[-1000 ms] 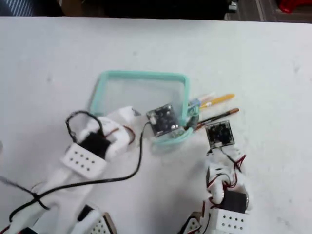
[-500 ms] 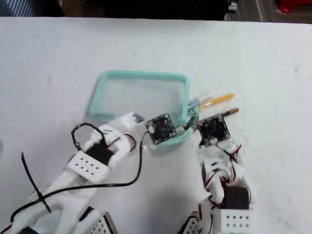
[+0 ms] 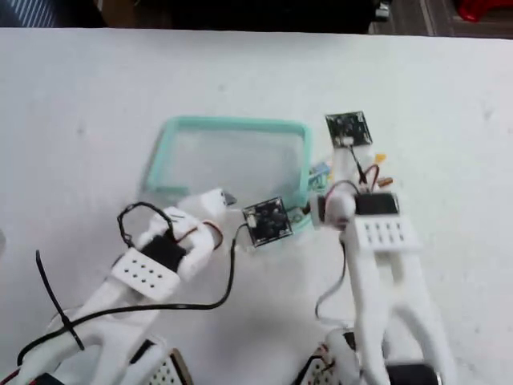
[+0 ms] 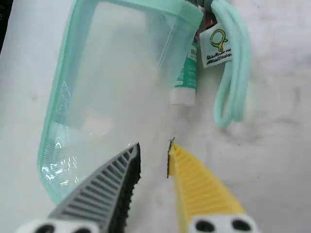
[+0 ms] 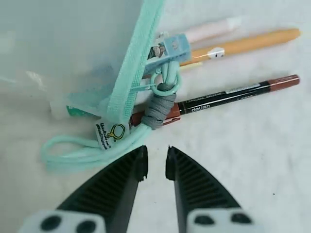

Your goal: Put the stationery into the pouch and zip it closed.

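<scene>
The clear pouch (image 3: 232,123) with a teal rim lies flat mid-table. A green-and-white tube (image 4: 186,80) lies partly under its near edge by the zip side. A yellow pen (image 5: 243,44), a pale pink pen (image 5: 209,30) and a black-and-brown pencil (image 5: 228,92) lie at the pouch's right edge, their ends at the zip. The grey zip pull (image 5: 158,104) carries a teal cord loop (image 4: 233,73). My right gripper (image 5: 156,149) hovers just short of the pull, its fingers a narrow gap apart. My left gripper (image 4: 153,144) hangs over the middle of the pouch's near edge, slightly open, holding nothing.
The right arm (image 3: 377,233) stretches over the pens and covers most of them in the high view. The left arm (image 3: 160,249) and its black cable (image 3: 200,301) lie near the front left. White table (image 3: 96,80) spreads behind and beside the pouch.
The right arm has swung forward from the near edge and now reaches over the pens. The left gripper has drawn back a little toward the pouch's near edge.
</scene>
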